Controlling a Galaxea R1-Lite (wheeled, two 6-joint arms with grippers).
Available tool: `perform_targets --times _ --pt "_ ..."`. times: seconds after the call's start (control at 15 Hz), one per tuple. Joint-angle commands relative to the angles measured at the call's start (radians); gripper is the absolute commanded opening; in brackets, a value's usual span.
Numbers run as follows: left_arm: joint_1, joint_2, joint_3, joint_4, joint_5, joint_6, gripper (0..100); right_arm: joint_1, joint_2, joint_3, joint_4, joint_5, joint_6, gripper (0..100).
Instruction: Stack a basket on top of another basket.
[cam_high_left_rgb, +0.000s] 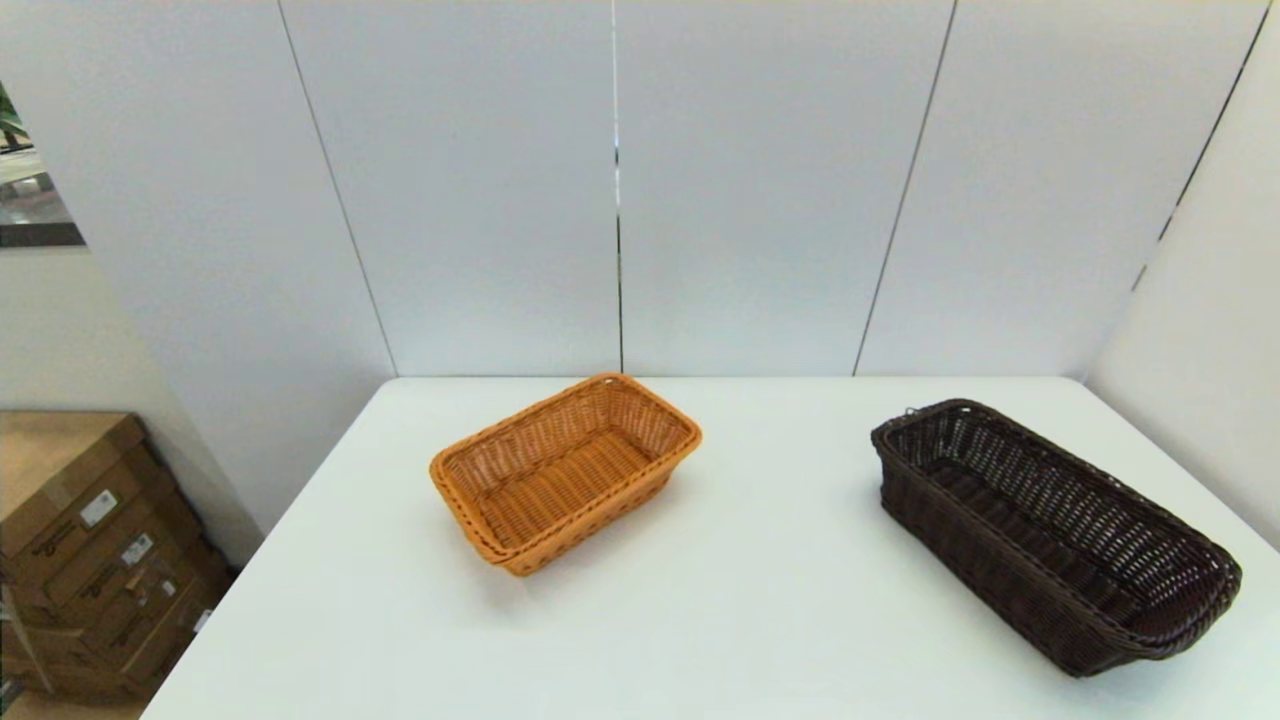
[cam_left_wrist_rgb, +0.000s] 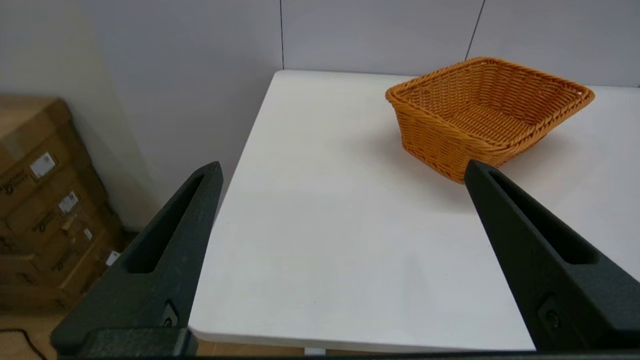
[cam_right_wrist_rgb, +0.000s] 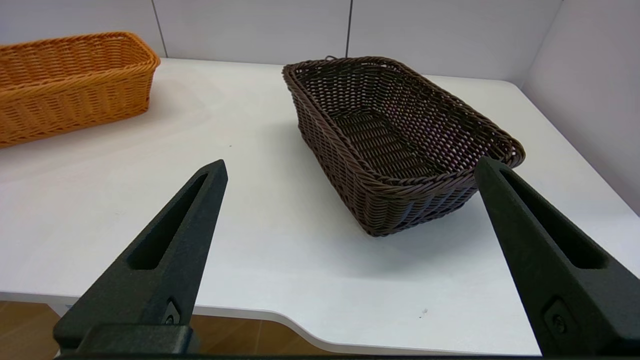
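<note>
Right wrist view: dark basket lies beyond the spread, empty right gripper.

Non-task items you have in view:
- Desk: white, rounded corners, set against the far wall.
- Wall panels: pale grey, with thin vertical seams.
- Cardboard boxes: brown, labelled, stacked on the floor left of your desk.

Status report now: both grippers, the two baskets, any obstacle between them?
Left gripper and right gripper open, empty, at the table's near edge. Dark basket apart from orange basket, not stacked. Nothing between them.
</note>
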Motion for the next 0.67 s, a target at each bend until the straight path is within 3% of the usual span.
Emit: perform_targets --times 0.07,0.33,0.67 --pt "-0.001 0.003 -0.097 0.036 -0.085 0.001 100 0.001 0.001 0.000 -0.001 0.001 -0.001 100" --pt "-0.003 0.132 -0.219 0.132 -0.116 -0.002 100 0.001 0.000 0.000 -0.001 0.001 -0.001 100" --pt "-0.004 0.680 -0.469 0.128 -0.113 -0.145 100 -0.001 0.001 0.000 -0.001 0.001 -0.001 100"
